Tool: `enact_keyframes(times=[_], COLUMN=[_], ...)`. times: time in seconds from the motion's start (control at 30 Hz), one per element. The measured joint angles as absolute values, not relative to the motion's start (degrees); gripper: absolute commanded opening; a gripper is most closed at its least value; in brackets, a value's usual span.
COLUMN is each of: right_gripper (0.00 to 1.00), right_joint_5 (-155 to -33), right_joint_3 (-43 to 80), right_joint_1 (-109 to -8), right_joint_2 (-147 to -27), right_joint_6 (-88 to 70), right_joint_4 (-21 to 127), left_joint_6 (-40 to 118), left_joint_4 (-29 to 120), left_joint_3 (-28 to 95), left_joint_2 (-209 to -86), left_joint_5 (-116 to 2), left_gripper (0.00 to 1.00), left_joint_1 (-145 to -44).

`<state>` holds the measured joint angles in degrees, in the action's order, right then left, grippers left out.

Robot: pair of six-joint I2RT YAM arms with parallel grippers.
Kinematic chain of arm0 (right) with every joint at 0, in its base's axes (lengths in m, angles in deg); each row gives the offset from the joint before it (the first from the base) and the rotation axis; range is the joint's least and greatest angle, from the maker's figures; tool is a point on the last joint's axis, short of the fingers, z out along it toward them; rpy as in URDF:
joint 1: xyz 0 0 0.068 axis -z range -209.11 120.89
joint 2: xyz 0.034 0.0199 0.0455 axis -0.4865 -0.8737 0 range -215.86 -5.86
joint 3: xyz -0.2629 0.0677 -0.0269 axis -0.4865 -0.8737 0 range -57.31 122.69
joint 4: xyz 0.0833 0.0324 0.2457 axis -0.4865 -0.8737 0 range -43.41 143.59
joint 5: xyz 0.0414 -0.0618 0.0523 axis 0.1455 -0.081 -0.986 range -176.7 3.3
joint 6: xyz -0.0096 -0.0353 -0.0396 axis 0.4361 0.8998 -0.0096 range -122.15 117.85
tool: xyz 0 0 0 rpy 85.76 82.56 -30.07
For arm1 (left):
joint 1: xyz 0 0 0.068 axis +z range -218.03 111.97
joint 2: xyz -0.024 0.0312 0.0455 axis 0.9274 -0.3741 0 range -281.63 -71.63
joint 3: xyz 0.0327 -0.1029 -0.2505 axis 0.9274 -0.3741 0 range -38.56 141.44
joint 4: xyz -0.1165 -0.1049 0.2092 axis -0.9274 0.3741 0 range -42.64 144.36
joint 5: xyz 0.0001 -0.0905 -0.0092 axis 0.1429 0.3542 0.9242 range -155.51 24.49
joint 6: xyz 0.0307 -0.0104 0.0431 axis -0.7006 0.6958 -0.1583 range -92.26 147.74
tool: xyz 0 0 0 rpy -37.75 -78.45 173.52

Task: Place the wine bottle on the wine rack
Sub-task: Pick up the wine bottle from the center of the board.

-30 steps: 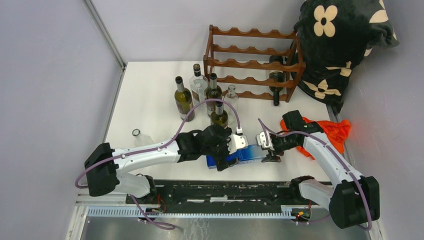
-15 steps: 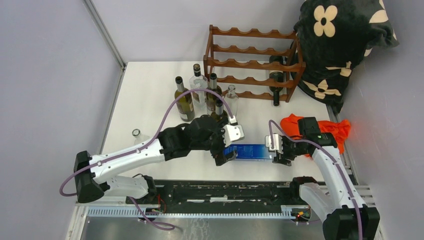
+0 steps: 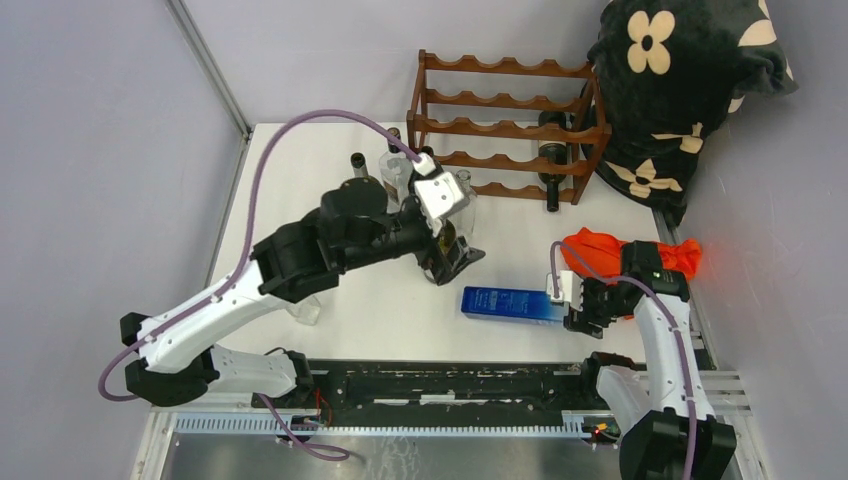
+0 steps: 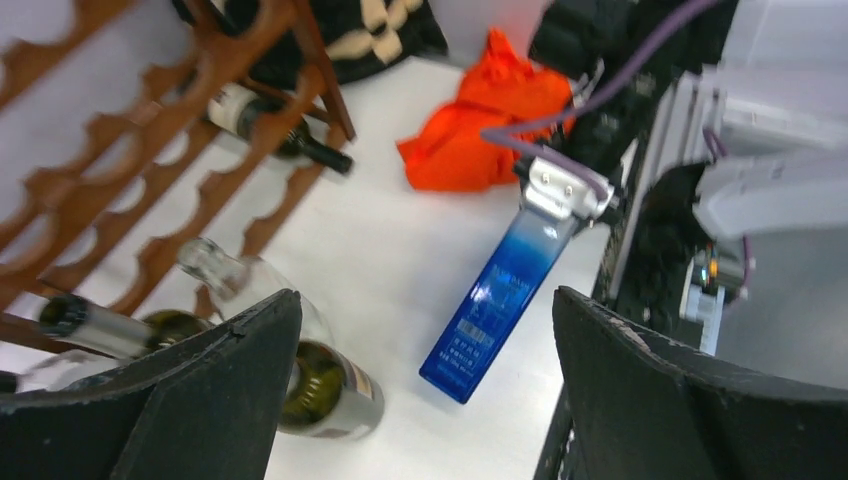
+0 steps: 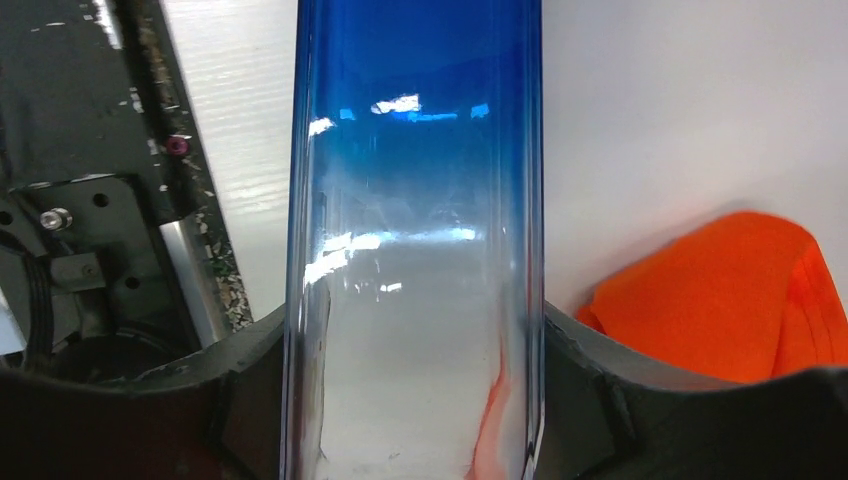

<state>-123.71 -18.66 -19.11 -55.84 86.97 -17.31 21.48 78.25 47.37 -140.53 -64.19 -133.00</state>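
Reddish-brown, the rack stands at the far side of the table. Upright bottles cluster just in front of it. The left gripper hangs over them, jaws spread wide and empty, with a green wine bottle nearest its fingers. The right gripper is clamped on a blue bottle held up off the table near the front edge. The step looks like the left gripper backing away after handing over the blue bottle. Next, the right jaws must carry the blue one to the rack without knocking the upright bottles.
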Motion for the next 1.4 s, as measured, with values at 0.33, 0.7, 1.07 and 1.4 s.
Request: enact_keyframes(times=[0.33, 0.7, 1.07, 1.4], right_gripper=[0.0, 0.0, 0.0, 0.0], right_joint_5=[-120.85, -120.63, -121.0, -121.07], right_joint_3=[-18.46, -18.72, -25.72, -31.29], right_joint_1=[-15.53, -15.11, -15.11, -15.11], right_joint_2=[-53.93, -50.55, -47.44, -44.75], right_joint_6=[79.46, 59.67, 42.91, 30.8], right_joint_4=[-9.37, 3.35, 14.8, 23.19], left_joint_6=[23.77, 24.34, 28.32, 29.59], left_joint_4=[78.71, 75.8, 73.71, 72.29], left_joint_3=[57.38, 56.92, 57.01, 57.01], left_joint_2=[-142.48, -143.44, -143.7, -143.7], left_joint_5=[-71.11, -77.65, -75.53, -73.93], left_gripper=[1.0, 1.0, 1.0, 1.0], left_joint_1=[-132.69, -129.87, -121.59, -118.49])
